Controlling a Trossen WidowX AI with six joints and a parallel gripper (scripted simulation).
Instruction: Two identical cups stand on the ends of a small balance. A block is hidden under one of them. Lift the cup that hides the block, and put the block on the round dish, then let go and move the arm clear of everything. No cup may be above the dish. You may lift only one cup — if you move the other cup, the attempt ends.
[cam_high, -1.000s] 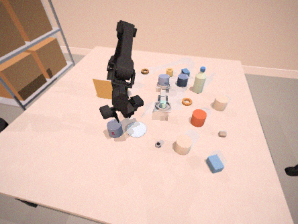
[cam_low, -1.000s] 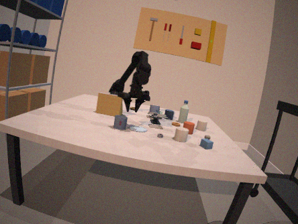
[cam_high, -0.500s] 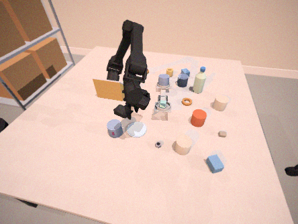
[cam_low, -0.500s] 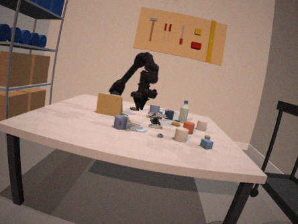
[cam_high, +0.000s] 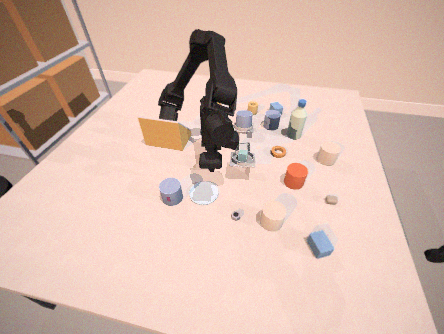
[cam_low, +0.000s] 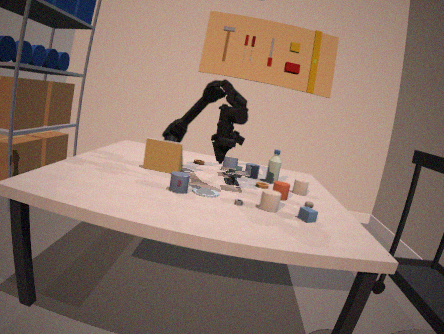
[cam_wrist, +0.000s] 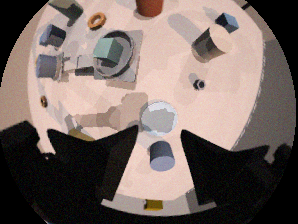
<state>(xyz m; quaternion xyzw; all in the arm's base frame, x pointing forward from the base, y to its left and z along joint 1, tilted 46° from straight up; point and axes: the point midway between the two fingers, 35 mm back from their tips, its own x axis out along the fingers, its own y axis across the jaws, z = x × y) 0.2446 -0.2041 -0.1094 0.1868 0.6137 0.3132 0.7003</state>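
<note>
One blue-grey cup (cam_high: 171, 192) (cam_low: 180, 183) (cam_wrist: 162, 156) stands on the table beside the round dish (cam_high: 204, 193) (cam_low: 206, 192) (cam_wrist: 159, 118), apart from it. Nothing lies on the dish. The teal block (cam_high: 243, 155) (cam_low: 235, 168) (cam_wrist: 108, 49) lies uncovered on the near end of the balance (cam_high: 249, 134) (cam_wrist: 131, 75). The other cup (cam_high: 244, 120) (cam_low: 230, 163) (cam_wrist: 47, 66) stands on the balance's far end. My gripper (cam_high: 212, 168) (cam_low: 220, 160) (cam_wrist: 160, 130) is open and empty, above the table between the orange panel and the balance.
The orange panel (cam_high: 164, 134) (cam_low: 163, 156) stands upright left of the arm. A bottle (cam_high: 297, 122) (cam_low: 274, 168), a dark blue cylinder (cam_high: 272, 120), an orange ring (cam_high: 278, 151) and a red cylinder (cam_high: 296, 176) are right of the balance. A beige cylinder (cam_high: 273, 216) and a small nut (cam_high: 236, 215) are nearer the front.
</note>
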